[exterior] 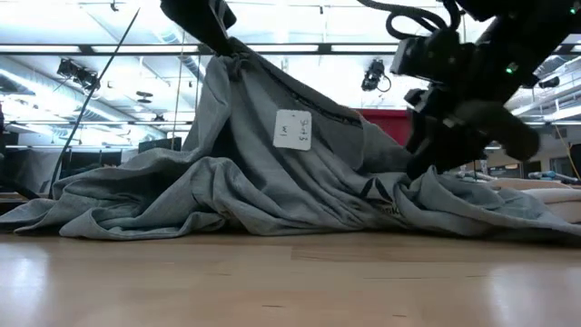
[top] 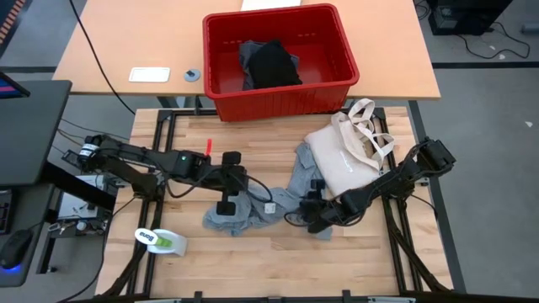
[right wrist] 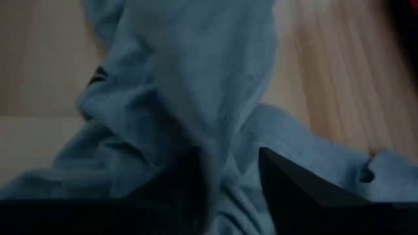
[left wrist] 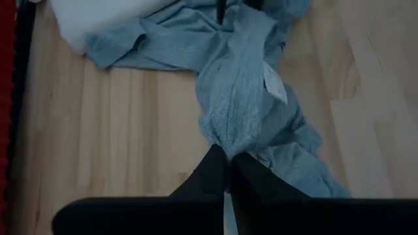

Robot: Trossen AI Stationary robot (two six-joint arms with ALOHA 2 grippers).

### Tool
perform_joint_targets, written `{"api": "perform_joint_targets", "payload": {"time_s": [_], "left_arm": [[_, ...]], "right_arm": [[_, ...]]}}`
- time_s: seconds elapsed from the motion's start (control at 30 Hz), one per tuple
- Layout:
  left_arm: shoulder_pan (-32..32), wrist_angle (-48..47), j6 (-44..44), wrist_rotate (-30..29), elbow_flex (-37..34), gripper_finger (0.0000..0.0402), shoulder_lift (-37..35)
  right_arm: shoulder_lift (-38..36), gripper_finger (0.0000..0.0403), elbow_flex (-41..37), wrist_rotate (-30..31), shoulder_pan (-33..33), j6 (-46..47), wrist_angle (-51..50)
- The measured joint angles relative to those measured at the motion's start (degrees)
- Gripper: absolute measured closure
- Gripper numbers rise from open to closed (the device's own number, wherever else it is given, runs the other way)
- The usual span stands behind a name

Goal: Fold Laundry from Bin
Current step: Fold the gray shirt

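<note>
- Wooden slat table fills the lower half of the high view; large red rectangular plastic bin sits top centre, dark garments inside.
- Cream canvas tote bag right of centre, its edge on the shirt.
- Light grey cotton T-shirt crumpled at frame centre, out of the bin, unfolded.
- Left gripper: jaws clamped on a bunch of the shirt, lifting it.
- Right gripper: jaws apart around a shirt fold, not yet pinched.
- Risk: a shallow right pinch slips, or the pull drags the tote along.
- White tag on the shirt: writing unreadable.
</note>
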Motion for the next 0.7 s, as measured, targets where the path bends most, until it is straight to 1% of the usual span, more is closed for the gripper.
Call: {"api": "perform_joint_targets", "payload": {"time_s": [0.07, 0.13, 0.17, 0.27, 0.33, 0.43, 0.57, 0.63, 0.7], "left_arm": [[0.06, -0.84, 0.73, 0.00, 0.00, 0.0388, -0.36], [0.07, -2.65, 1.11, 0.00, 0.01, 0.0382, -0.39], [0.09, -3.79, 1.12, 0.00, -0.04, 0.0378, -0.37], [0.11, -3.70, 1.15, -0.01, -0.78, 0.0364, -0.09], [0.11, -2.00, 1.19, 0.32, -2.95, 0.0353, 0.02], [0.11, 7.58, 1.33, 1.40, -8.02, 0.0331, 0.04], [0.02, 19.19, 3.18, 1.62, -15.10, 0.0286, 0.17], [-0.14, 23.30, 3.03, 3.35, -16.97, 0.0262, 0.17], [-0.83, 24.80, 1.43, 5.04, -17.22, 0.0239, 0.17]], "right_arm": [[0.00, 0.0313, 0.71, -2.34, -0.07, -0.32, -2.20], [-0.11, 0.0371, 3.32, -4.40, 0.16, 0.11, -7.76], [-0.40, 0.0385, 5.09, -4.81, 0.43, 1.04, -11.64], [-1.58, 0.0384, 11.55, -4.43, 1.82, 6.25, -25.47], [-2.08, 0.0384, 16.17, -4.72, 3.01, 9.20, -33.96], [-2.75, 0.0393, 22.89, -7.10, 4.18, 13.55, -45.39], [-3.19, 0.0394, 30.12, -9.72, 3.37, 20.22, -55.88], [-3.20, 0.0392, 33.08, -10.86, 2.04, 24.70, -61.84], [-3.23, 0.0392, 35.45, -10.98, 0.43, 30.91, -68.72]]}}
